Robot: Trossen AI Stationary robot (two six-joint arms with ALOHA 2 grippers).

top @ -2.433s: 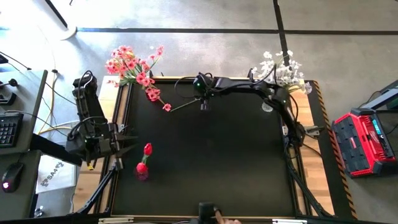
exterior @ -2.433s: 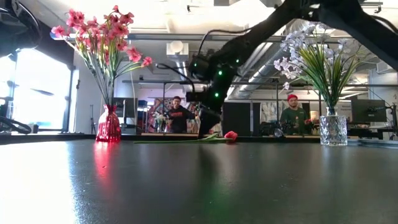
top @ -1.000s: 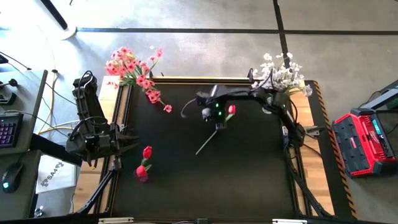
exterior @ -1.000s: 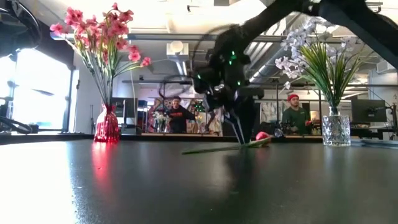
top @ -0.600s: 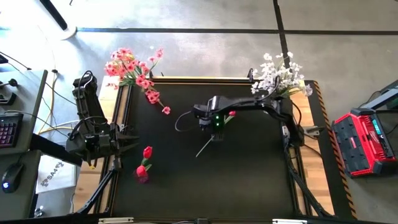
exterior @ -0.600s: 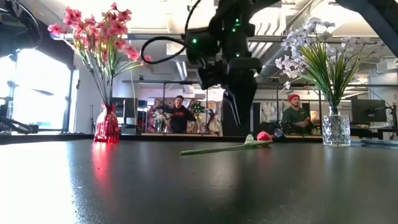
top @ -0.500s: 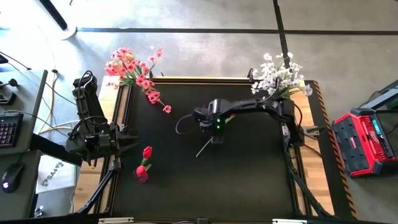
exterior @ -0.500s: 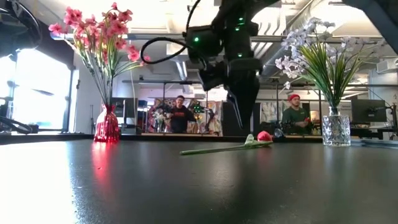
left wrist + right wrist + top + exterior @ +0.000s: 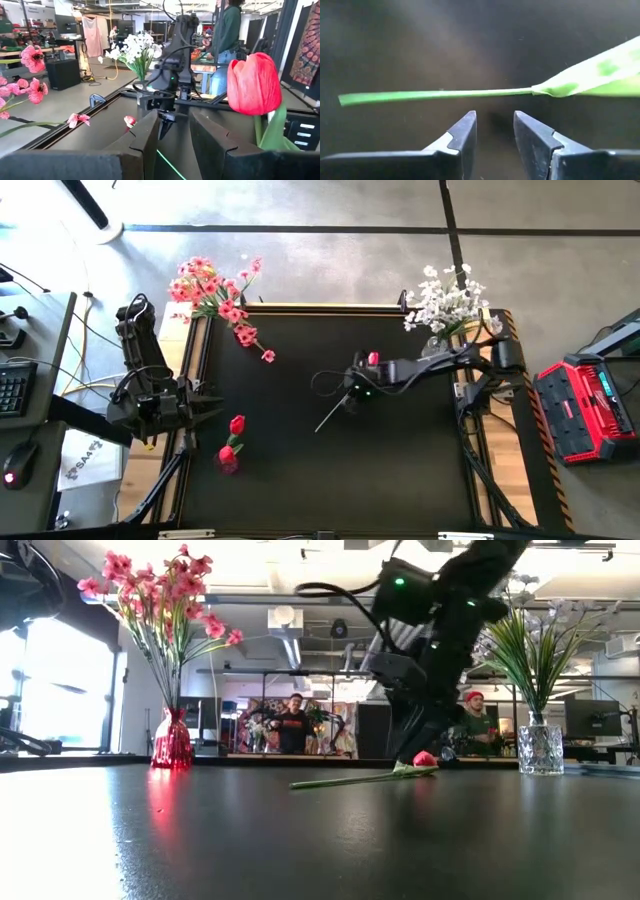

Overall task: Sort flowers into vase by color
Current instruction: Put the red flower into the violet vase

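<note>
red tulip (image 9: 373,359) lies loose at mid-frame on the black table (image 9: 400,470), its green stem (image 9: 435,94) running toward lower left. the right gripper (image 9: 349,397) hovers right over that stem, fingers partly open, holding nothing. pink sprays (image 9: 215,292) sit in their vase upper left, white ones (image 9: 447,298) upper right, two red buds (image 9: 237,423) in the lower-left vase (image 9: 229,459). this tulip looks like the last. left gripper (image 9: 205,402) waits at left edge, slightly open, empty.

1 loose flower (image 9: 345,392) lies mid-table (image 9: 400,470); 3 vases (image 9: 229,461) stand at the far corners and left edge.
</note>
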